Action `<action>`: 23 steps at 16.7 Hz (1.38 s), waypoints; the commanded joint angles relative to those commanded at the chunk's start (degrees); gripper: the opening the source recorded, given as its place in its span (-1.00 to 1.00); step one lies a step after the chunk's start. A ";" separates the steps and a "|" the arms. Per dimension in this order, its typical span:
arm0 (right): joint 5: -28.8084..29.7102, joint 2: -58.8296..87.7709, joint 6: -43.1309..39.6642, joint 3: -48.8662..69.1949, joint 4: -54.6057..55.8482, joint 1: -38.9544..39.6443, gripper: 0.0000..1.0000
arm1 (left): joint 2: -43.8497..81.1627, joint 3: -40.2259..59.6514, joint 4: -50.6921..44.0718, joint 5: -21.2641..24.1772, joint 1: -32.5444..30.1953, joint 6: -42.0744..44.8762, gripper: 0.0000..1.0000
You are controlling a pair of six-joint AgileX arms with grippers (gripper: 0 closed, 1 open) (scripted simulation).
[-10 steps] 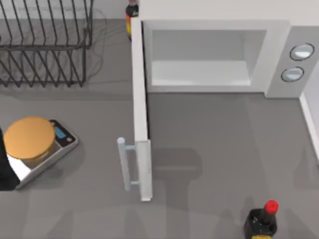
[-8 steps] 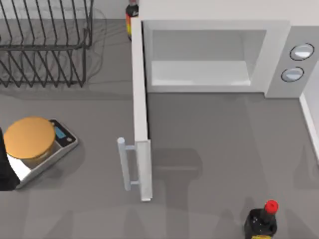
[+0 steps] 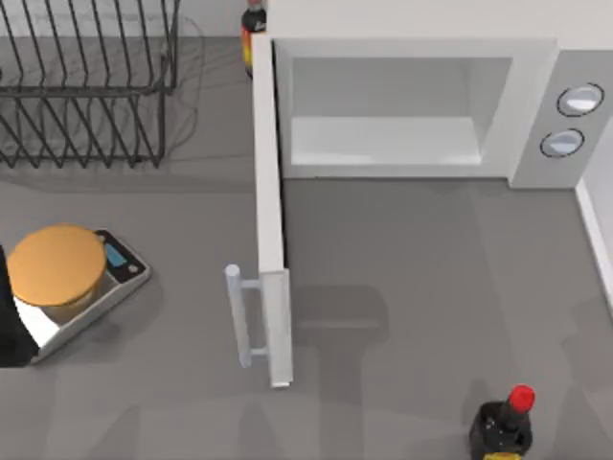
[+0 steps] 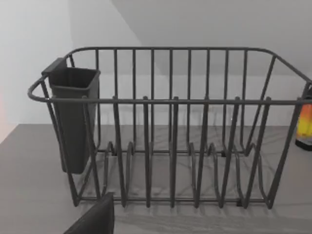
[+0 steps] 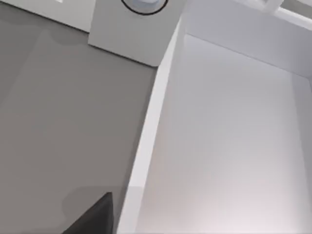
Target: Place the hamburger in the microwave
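Top view showed a grey table (image 3: 412, 287), with a white wall (image 4: 29, 58) behind the wire dish rack (image 3: 86, 96). At the back stood the microwave (image 3: 532, 105), its long axis running left to right and its cavity facing the near edge. Its door (image 3: 270, 220) was swung fully open at the left. My left arm (image 3: 10, 331) sat at the left edge beside the kitchen scale (image 3: 120, 264). Compared with 0.6 s earlier, door, scale and red-capped bottle (image 3: 506, 422) had not moved.

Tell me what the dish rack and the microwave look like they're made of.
The dish rack looks like thin bent metal wire with a dark matte coating; you can see through its bars. The microwave looks like smooth white painted metal or plastic, with flat panels and no gloss.
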 joint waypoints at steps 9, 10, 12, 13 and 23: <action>-0.38 43.94 -31.88 22.25 -30.06 1.81 1.00 | 0.00 0.00 0.00 0.00 0.00 0.00 1.00; -0.35 46.95 -34.49 24.23 -32.37 1.95 1.00 | 0.00 0.00 0.00 0.00 0.00 0.00 1.00; -0.24 51.77 -38.71 27.48 -35.98 2.17 1.00 | 0.00 0.00 0.00 0.00 0.00 0.00 1.00; -0.18 53.54 -40.21 28.67 -37.22 2.24 1.00 | 0.00 0.00 0.00 0.00 0.00 0.00 1.00; -0.10 57.56 -41.76 27.54 -34.30 2.29 1.00 | 0.00 0.00 0.00 0.00 0.00 0.00 1.00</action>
